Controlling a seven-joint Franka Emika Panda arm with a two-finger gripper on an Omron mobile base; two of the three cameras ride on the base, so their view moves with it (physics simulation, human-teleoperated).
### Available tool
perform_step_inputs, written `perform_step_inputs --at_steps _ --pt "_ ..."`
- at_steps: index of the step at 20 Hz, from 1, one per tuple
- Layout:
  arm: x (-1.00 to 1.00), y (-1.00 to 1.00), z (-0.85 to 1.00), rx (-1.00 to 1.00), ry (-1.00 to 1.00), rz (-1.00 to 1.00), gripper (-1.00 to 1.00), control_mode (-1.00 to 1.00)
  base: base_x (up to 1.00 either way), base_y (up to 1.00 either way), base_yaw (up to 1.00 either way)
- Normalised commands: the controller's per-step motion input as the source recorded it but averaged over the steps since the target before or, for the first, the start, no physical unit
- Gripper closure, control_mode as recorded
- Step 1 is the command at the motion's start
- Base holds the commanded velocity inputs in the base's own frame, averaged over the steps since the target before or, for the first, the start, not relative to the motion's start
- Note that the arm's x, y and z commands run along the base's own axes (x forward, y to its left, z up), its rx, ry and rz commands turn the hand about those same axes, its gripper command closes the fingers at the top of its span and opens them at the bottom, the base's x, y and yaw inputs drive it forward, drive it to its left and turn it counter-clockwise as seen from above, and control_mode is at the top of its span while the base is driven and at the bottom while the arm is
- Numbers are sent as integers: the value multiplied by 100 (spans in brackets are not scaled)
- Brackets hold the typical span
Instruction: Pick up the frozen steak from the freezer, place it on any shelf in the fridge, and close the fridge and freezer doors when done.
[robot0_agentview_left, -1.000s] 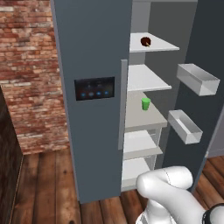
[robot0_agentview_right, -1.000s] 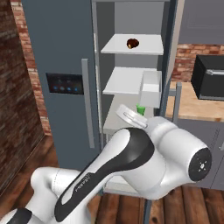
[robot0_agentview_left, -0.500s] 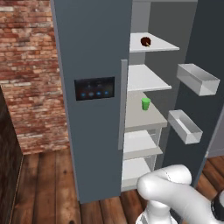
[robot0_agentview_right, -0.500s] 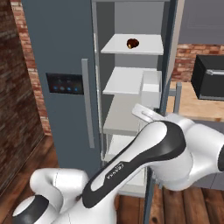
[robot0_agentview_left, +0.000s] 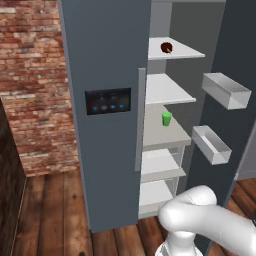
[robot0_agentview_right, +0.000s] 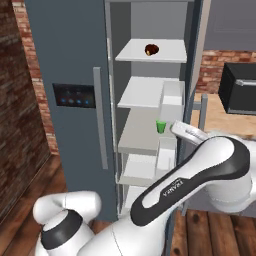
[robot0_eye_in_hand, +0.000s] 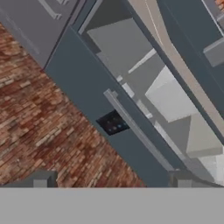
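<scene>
Gripper (robot0_eye_in_hand: 111, 183) nearest: jaws spread wide w/ nothing between them, tips low in hand view, held well back from cabinet and aimed at closed door w/ black panel (robot0_eye_in_hand: 114, 123) of blue lights beside brick wall (robot0_eye_in_hand: 39, 127). Mid: that door (robot0_agentview_left: 107, 100) shut w/ vert. bar handle (robot0_agentview_left: 140, 120), other door (robot0_agentview_left: 235, 65) swung open on rt w/ two white bins (robot0_agentview_left: 225, 90) on its inner face. Far, inside open column: green cup (robot0_agentview_left: 166, 118) on mid shelf (robot0_agentview_left: 165, 135), frozen steak (robot0_agentview_left: 166, 47) alone on top shelf (robot0_agentview_left: 177, 50), also seen in rt base view (robot0_agentview_right: 151, 49).
</scene>
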Motion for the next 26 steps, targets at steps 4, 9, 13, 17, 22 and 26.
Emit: perform_step_inputs --at_steps 4,9,13,17,22,26 --pt "39 -13 -46 6 0 6 -100 -100 0 0 0" --pt "53 0 -25 3 -3 1 -100 -100 0 0 0" --pt "37 -14 -7 0 -1 0 -100 -100 0 0 0" --pt "14 -44 -7 1 -1 0 -100 -100 0 0 0" --pt "20 -28 -10 0 0 0 -100 -100 0 0 0" --pt "26 -23 -18 0 0 0 -100 -100 0 0 0"
